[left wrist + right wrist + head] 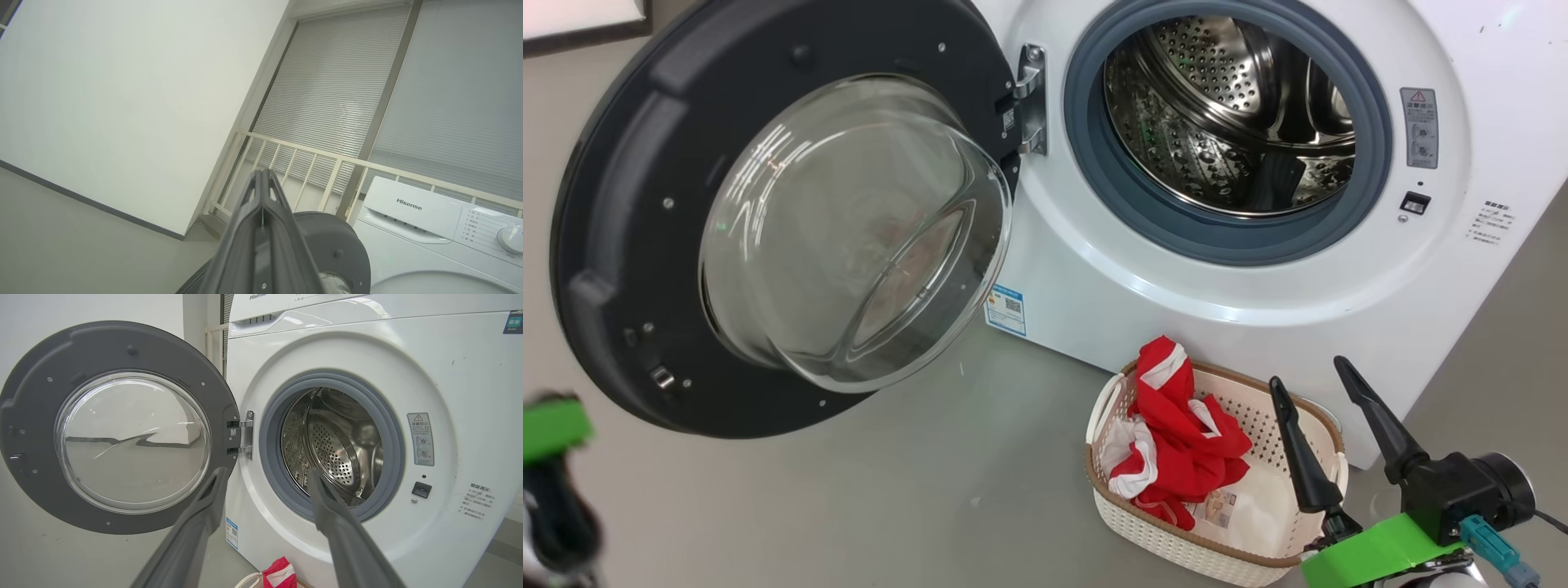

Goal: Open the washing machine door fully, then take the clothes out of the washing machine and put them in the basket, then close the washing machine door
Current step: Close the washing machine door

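We are holding the left gripper (262, 176) with jaws together, the washing machine door (849, 229) lying close ahead of them — nearer than to the right gripper (1307, 374), jaws apart above the basket (1168, 531).

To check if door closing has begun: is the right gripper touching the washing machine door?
Apart. In the head view the right gripper is by the basket, far from the washing machine door.

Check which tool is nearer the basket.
Right. The right tool, open, hangs above the basket's right side. The left tool, shut, is far off to the left, by the door's lower edge.
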`<state>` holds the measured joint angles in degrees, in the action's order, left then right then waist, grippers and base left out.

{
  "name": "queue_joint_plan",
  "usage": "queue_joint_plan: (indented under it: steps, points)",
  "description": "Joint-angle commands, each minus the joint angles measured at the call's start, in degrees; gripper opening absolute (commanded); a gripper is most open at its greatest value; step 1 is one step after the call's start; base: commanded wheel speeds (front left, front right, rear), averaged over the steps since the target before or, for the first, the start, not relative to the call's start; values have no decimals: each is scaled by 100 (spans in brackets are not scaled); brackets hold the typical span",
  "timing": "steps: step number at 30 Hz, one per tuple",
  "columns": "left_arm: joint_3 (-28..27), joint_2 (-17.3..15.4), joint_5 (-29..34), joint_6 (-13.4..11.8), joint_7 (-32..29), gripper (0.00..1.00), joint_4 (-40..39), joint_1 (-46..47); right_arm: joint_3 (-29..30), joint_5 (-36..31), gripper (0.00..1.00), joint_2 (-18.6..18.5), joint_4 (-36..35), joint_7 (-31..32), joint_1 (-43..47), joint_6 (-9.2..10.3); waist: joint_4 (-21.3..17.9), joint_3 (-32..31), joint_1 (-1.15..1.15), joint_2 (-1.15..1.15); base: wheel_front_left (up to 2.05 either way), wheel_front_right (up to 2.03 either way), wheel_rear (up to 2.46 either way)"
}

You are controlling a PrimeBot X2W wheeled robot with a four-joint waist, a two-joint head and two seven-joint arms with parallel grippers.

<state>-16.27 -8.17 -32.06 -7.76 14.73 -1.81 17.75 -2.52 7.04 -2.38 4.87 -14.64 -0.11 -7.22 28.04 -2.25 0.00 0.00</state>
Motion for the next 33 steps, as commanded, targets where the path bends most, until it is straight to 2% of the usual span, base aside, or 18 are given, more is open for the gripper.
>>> queue_joint_plan:
  steps: [1,9,15,17,23,29,33]
  points:
    - [-244,-285,-82,62,14,0,56,379,-120,-16,100,-50,-139,-36,-85,-26,-16,-3,0,0,0,0,0]
    - [-516,-888,-625,302,-248,0,1950,1776,-105,-98,100,-50,-144,-36,-21,-26,-98,27,0,0,0,0,0]
    - [-842,-1077,-1415,435,-835,0,3389,2718,-103,-194,100,-50,-135,-36,-14,-26,-147,95,0,0,0,0,0]
    - [-901,-1128,-1573,406,-1019,0,3723,2951,-111,-220,100,-50,-132,-36,-17,-26,-152,119,0,0,0,0,0]
    - [-910,-1298,-1841,313,-1698,0,4345,3361,-154,-310,100,-50,-133,-36,-56,-26,-179,238,0,0,0,0,0]
    - [-964,-1392,-2296,407,-2666,0,4894,3677,-173,-366,100,-50,-109,-36,-88,-26,-225,294,0,0,0,0,0]
    - [-937,-1521,-2342,370,-2980,0,5136,3708,-218,-354,100,-50,-88,-36,-128,-26,-320,311,0,0,0,0,0]
